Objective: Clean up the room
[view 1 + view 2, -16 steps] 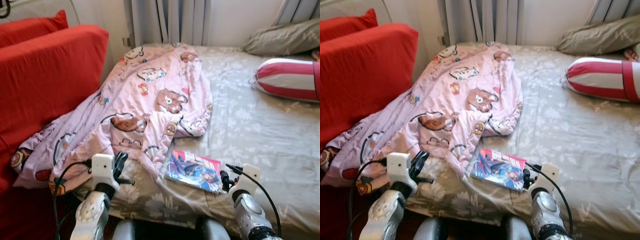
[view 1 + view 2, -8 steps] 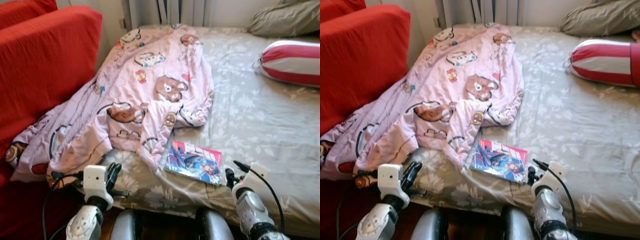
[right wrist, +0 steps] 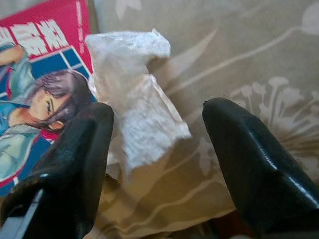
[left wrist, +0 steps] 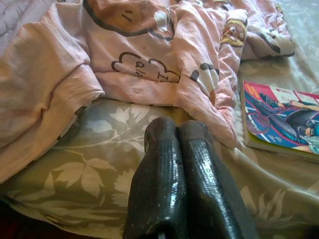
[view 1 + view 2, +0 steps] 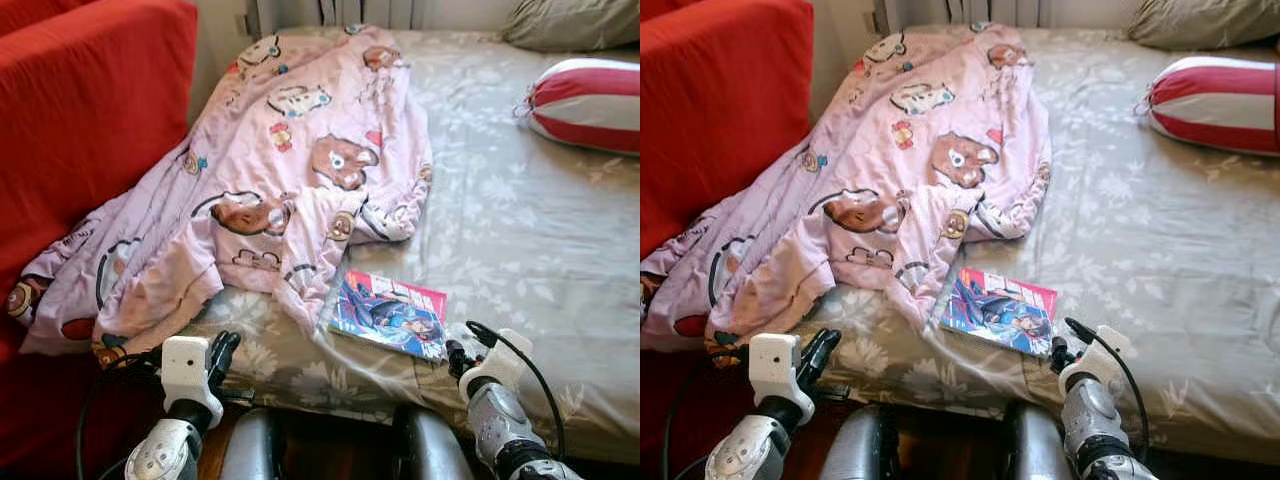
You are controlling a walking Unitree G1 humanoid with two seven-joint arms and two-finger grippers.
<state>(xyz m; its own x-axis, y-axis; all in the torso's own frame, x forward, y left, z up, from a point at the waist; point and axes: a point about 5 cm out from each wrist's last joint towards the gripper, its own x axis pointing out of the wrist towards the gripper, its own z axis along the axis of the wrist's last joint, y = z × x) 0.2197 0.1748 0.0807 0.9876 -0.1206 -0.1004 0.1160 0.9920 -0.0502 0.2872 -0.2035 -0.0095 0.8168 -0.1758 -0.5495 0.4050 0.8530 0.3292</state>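
The right claw [image 3: 157, 164] is held spread wide just above the near edge of the bed, and a crumpled white scrap of tissue or plastic wrap [image 3: 132, 107] is seen lying between its two black fingers [image 3: 70, 164], touched by neither. The scrap rests partly on the corner of a pink and blue comic book [image 5: 390, 313] and partly on the grey-green floral bed sheet [image 5: 520, 240]. The right silver arm [image 5: 495, 420] is raised from below the bed edge, its wrist angled forward over the mattress.

The left claw [image 4: 182, 149] is pressed together, empty, and pointed over the sheet toward the hem of a rumpled pink quilt printed with cartoon bears [image 5: 270, 190]. The quilt is draped from the bed onto a red sofa [image 5: 90, 120]. A red and white striped bolster [image 5: 585, 105] is laid well apart, at the far side.
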